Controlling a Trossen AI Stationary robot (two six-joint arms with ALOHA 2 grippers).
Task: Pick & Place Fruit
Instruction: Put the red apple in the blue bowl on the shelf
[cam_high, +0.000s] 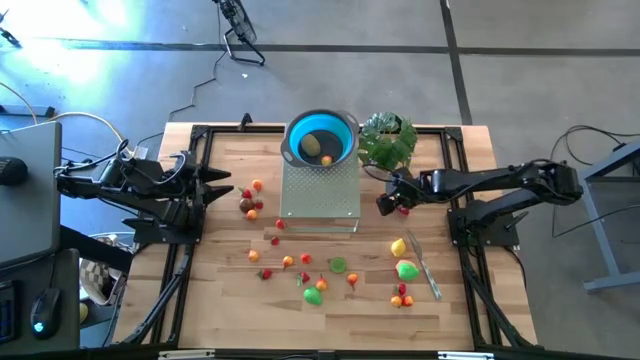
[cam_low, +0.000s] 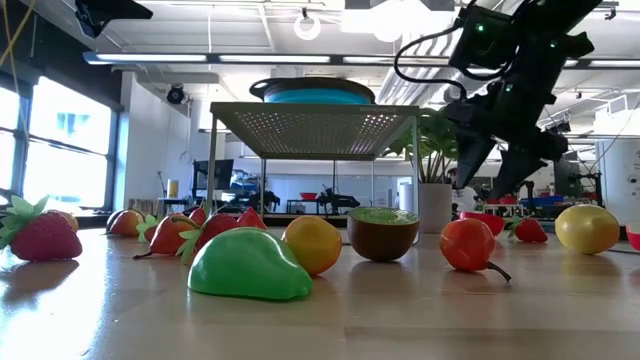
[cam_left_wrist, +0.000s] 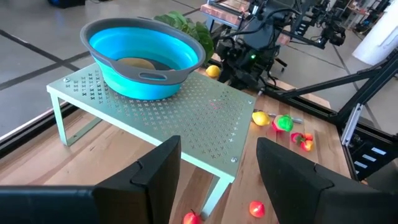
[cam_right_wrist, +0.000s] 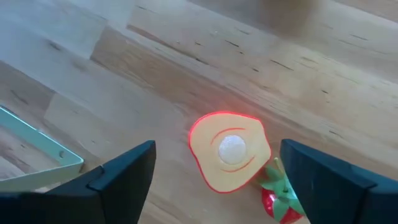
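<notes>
Table (cam_high: 200, 300) edges bare — fruit (cam_high: 320, 285) central.

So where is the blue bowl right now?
In the high view, the round blue bowl sits on the perforated metal rack at the table's far middle, just left of the leafy green plant.

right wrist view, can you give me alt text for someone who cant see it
The right tool hangs open just above a wooden table, its two dark fingers on either side of a halved toy fruit lying cut face up, pale orange with a red rim and a white centre. A small strawberry touches the half's edge, and the corner of a pale green metal stand shows to one side.
</notes>
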